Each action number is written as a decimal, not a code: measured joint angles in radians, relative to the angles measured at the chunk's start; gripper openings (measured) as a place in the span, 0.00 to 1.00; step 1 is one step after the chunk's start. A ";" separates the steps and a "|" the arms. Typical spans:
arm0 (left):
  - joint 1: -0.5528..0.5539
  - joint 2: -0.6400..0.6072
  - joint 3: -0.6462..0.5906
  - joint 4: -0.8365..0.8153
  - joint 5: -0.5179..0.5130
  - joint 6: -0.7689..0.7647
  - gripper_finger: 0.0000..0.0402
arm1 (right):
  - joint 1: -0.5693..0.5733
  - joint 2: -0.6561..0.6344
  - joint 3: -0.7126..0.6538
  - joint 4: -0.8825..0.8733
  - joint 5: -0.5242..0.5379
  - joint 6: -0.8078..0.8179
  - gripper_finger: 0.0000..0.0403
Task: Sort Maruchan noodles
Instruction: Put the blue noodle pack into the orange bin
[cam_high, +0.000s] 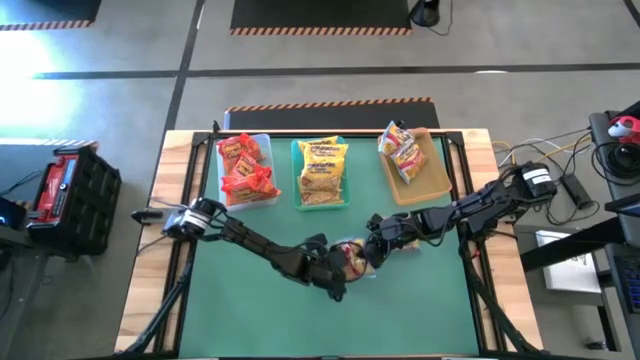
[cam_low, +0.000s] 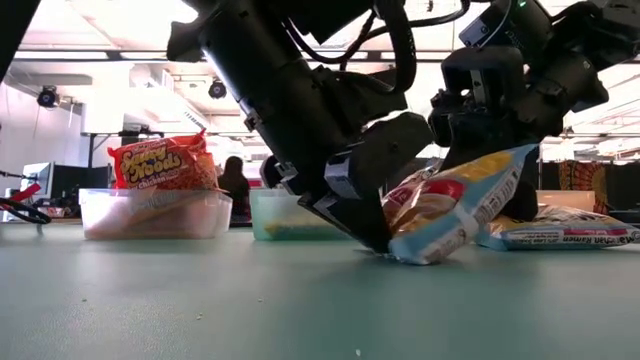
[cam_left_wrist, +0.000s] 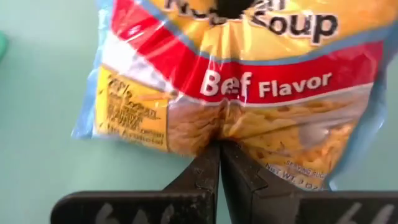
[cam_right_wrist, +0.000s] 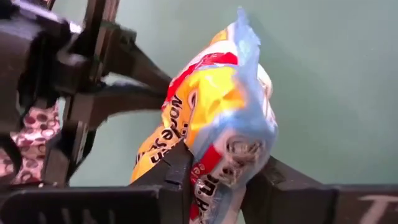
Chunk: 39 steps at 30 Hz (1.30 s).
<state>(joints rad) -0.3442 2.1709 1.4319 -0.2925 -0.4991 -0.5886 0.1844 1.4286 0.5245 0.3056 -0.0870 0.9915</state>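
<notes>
One Maruchan noodles packet (cam_high: 354, 258), yellow with a red band, stands tilted at the middle of the green table, between both grippers. My left gripper (cam_left_wrist: 219, 149), reaching in from the left, is shut on its wrapper. From the right, my right gripper (cam_right_wrist: 224, 186) has a finger on each side of the packet's raised end (cam_low: 505, 165). Red-orange packets (cam_high: 245, 165) lie in a clear bin, yellow ones (cam_high: 322, 170) in a teal bin, and yellow-pink ones (cam_high: 402, 152) in a tan bin. My left gripper pinches a small fold of the wrapper (cam_left_wrist: 217, 134) on the packet's printed face, between its two fingertips. The fingers slant down from the table's left side. They meet the packet at its lower end, close to the table. My right gripper has the packet's upper end (cam_right_wrist: 214, 174) between its two fingers, one on each broad face. It slants down from the table's right side. The packet stands tilted, with its lower corner (cam_low: 410, 255) on the table.
The clear bin (cam_high: 262, 140), the teal bin (cam_high: 297, 175) and the tan bin (cam_high: 435, 180) stand in a row along the far edge. The green mat (cam_high: 260, 310) lies bare toward the near edge. A person shows in the room beyond the table (cam_low: 238, 180).
</notes>
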 joint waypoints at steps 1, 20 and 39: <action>-0.002 -0.004 0.000 -0.008 -0.001 -0.002 0.00 | 0.000 -0.005 0.001 -0.001 -0.009 -0.002 0.20; -0.039 -0.034 0.002 -0.082 -0.042 -0.165 0.00 | -0.010 -0.273 0.004 -0.213 0.074 -0.079 0.16; -0.040 -0.034 0.001 -0.075 -0.043 -0.165 0.00 | -0.245 -0.620 0.215 -0.789 0.584 -0.465 0.16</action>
<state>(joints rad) -0.3843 2.1365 1.4325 -0.3676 -0.5419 -0.7536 -0.0607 0.8087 0.7390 -0.4836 0.4969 0.5269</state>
